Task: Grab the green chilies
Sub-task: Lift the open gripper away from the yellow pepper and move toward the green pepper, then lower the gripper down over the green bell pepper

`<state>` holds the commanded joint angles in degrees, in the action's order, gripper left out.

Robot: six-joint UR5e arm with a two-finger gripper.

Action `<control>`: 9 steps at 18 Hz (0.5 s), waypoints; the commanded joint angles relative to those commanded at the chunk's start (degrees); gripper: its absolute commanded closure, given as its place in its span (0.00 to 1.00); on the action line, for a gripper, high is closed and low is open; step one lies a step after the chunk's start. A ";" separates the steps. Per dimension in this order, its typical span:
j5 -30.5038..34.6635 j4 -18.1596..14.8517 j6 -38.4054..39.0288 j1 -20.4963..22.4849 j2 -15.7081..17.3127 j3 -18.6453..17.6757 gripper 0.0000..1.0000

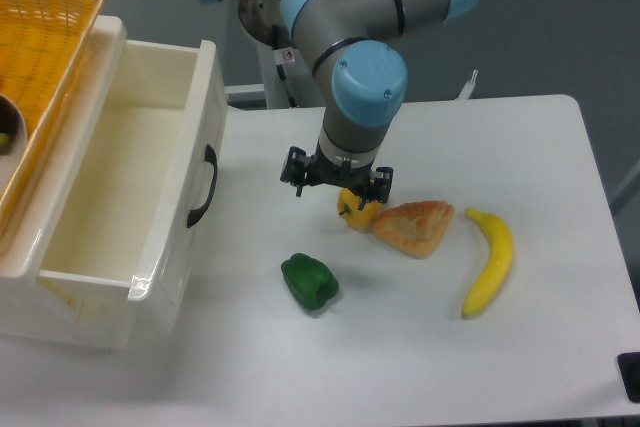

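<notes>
Green chilies frontmost, yellow pepper under end effector — opening unclear, croissant beside

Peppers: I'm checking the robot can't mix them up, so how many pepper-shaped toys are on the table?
2. The green chilies lies toward the table's front edge, by the open drawer. The yellow-orange pepper sits right under the end effector, touching the pastry. More could be hidden behind the arm.

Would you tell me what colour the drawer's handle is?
Black; the handle on the open white drawer shows clearly in the camera view.
</notes>
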<state>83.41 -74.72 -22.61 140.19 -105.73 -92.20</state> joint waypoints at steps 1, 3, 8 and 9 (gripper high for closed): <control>0.00 0.09 1.93 0.00 -0.44 0.09 0.00; 0.00 0.27 6.15 -0.35 -1.75 0.52 0.00; 0.44 4.23 14.95 -2.02 -5.00 0.44 0.00; 0.44 4.23 15.31 -2.11 -5.53 0.27 0.00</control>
<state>83.85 -70.49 -7.30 138.08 -111.26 -91.93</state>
